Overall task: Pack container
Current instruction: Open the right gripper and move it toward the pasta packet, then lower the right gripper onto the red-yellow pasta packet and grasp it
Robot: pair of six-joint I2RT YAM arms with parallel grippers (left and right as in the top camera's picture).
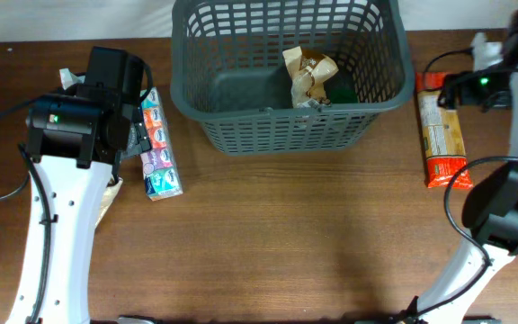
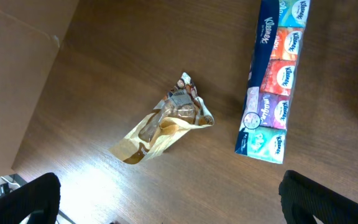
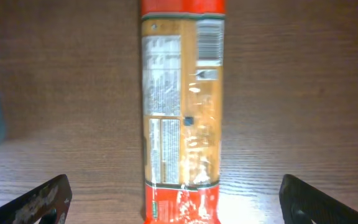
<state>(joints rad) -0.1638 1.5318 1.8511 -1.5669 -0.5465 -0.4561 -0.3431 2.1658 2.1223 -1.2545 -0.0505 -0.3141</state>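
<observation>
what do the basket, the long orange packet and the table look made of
Basket: moulded plastic by the look, matt dark grey, with slotted lattice walls. Long packet: probably glossy plastic film; light glares off its wrinkled surface. Table: wood or wood-look laminate, brown with grain lines; I cannot tell which.

Dark grey lattice container [image 1: 241,126]; orange-red biscuit pack [image 3: 180,112]; multicoloured tissue pack [image 2: 272,81].

A tissue pack [image 2: 272,81] of coloured packets lies flat on the wooden bench [image 1: 286,243], with a crumpled tan bag [image 2: 166,127] apart from it at its 9 o'clock. In the overhead view a long orange-and-red packet [image 1: 442,135] lies at 3 o'clock. At 12 o'clock is a crumpled brown wrapper [image 1: 308,76], with something dark green [image 1: 340,90] at its 3 o'clock.
</observation>
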